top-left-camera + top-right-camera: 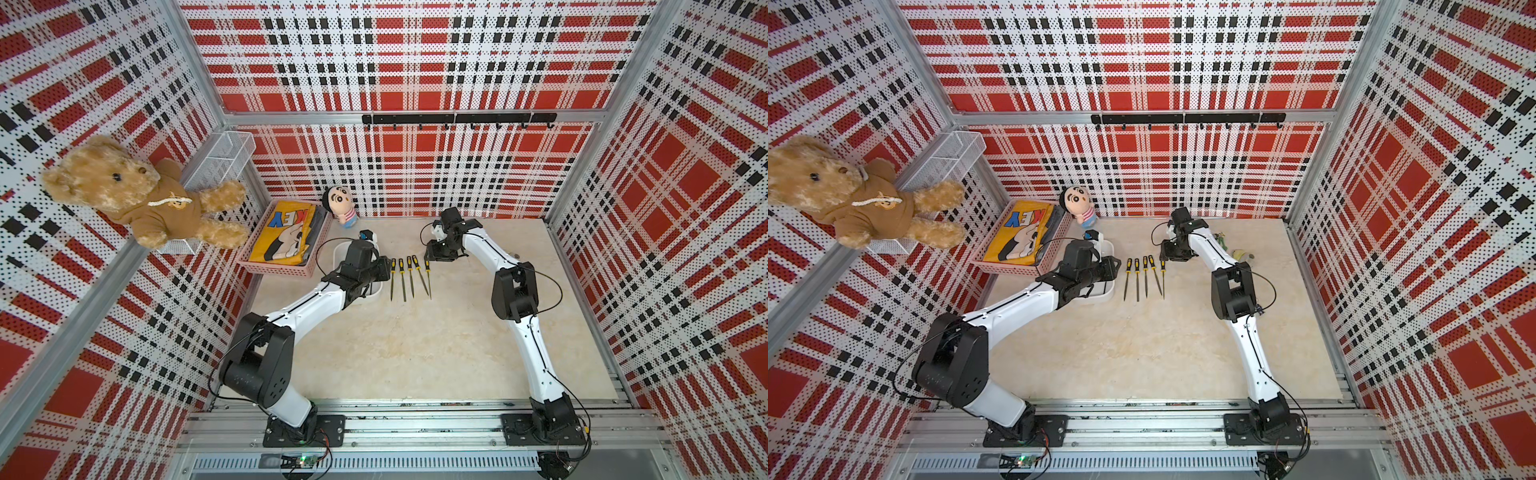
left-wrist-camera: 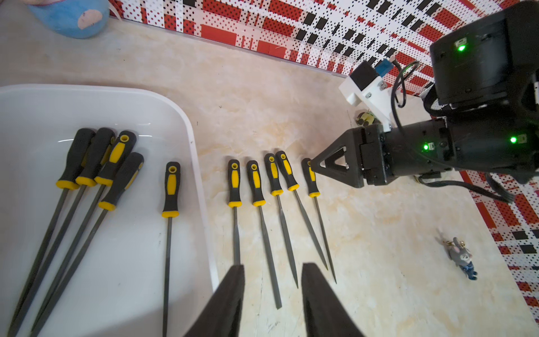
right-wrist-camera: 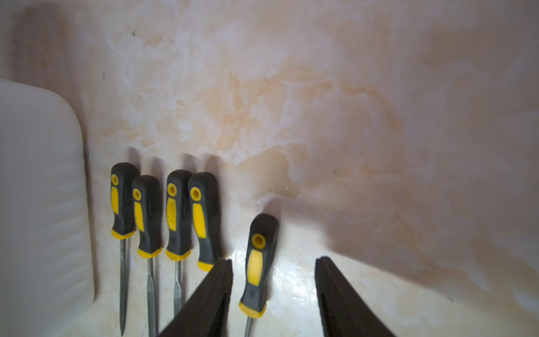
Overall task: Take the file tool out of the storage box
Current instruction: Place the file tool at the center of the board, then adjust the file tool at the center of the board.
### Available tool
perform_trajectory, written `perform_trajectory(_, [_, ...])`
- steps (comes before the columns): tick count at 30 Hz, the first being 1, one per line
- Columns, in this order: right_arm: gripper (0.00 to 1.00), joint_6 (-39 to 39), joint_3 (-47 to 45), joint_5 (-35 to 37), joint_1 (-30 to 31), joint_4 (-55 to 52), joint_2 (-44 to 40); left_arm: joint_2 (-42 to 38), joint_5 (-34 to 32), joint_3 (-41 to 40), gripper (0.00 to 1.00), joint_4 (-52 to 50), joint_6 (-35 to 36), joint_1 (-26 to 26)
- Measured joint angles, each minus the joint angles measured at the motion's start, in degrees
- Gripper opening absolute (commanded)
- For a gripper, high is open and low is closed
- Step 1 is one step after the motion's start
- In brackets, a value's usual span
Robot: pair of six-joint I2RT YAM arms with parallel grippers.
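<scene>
Right gripper jaws parted, straddling but not clamping the end file, flat on the table, last of a row beside the box, left gripper part-open, empty, other files inside box

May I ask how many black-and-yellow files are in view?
10 files. Five lie inside the white plastic storage box: four bunched, one apart. Five lie in a row on the marbled table, the last between the open fingers of the right hand. More may be hidden.
</scene>
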Motion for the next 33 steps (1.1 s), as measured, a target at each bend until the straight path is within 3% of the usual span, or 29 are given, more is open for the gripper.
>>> perform_trajectory(7, [0.57, 0.5, -11.3, -0.1, 0.1, 5.4, -5.6, 0.2, -0.1, 0.1, 0.40, -0.3, 0.1, 0.0])
perform_trajectory(17, [0.57, 0.5, -11.5, 2.6, 2.3, 6.6, -6.1, 1.1, -0.3, 1.0, 0.40, -0.8, 0.1, -0.4])
perform_trajectory(25, [0.48, 1.1, -11.5, 6.0, 3.7, 6.9, -6.1, 1.2, -1.0, 1.0, 0.40, -1.2, 0.2, -0.4])
perform_trajectory(29, [0.38, 1.3, -11.5, 7.7, 3.8, 6.9, -6.1, 1.4, -1.2, 1.0, 0.41, -1.4, 0.3, -0.4])
perform_trajectory(33, [0.38, 1.7, -11.5, 8.7, 3.8, 7.0, -6.1, 1.5, -1.5, 1.0, 0.41, -2.1, 0.4, -0.4])
